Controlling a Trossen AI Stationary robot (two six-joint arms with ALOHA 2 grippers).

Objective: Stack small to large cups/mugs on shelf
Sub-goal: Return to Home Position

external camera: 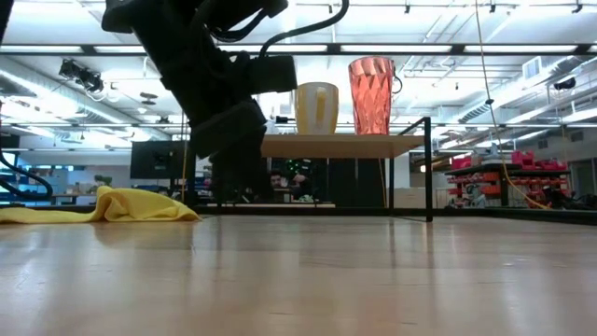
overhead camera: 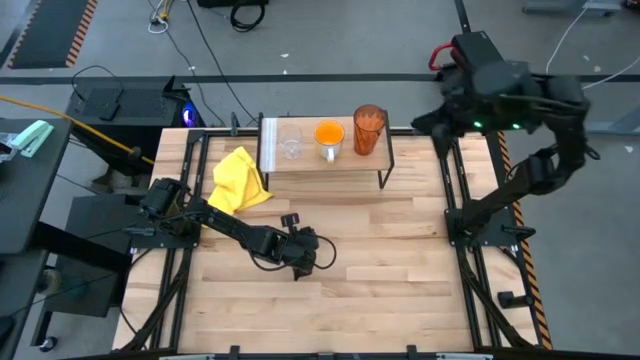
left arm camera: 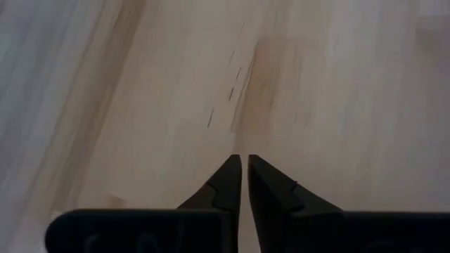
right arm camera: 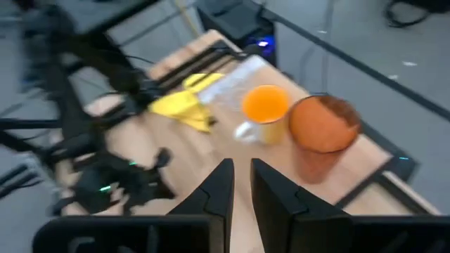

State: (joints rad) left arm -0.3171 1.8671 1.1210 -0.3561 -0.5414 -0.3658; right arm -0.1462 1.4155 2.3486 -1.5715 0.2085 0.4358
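Three vessels stand in a row on the shelf (overhead camera: 325,165), a light-wood board on thin black legs. They are the small clear glass (overhead camera: 290,144), the orange mug (overhead camera: 329,135) with its white handle, and the amber tumbler (overhead camera: 368,130). In the low view the mug (external camera: 316,108) and tumbler (external camera: 371,93) show, and the left arm hides the glass. My left gripper (left arm camera: 244,172) is shut, low over bare tabletop near the table's middle (overhead camera: 305,255). My right gripper (right arm camera: 241,181) is slightly open, raised high off the shelf's right end, and touches nothing.
A crumpled yellow cloth (overhead camera: 240,181) lies on the table by the shelf's left end. Black rails (overhead camera: 455,200) run along the table's left and right sides. Bare wood (overhead camera: 390,270) lies in front of the shelf. Benches and cables surround the table.
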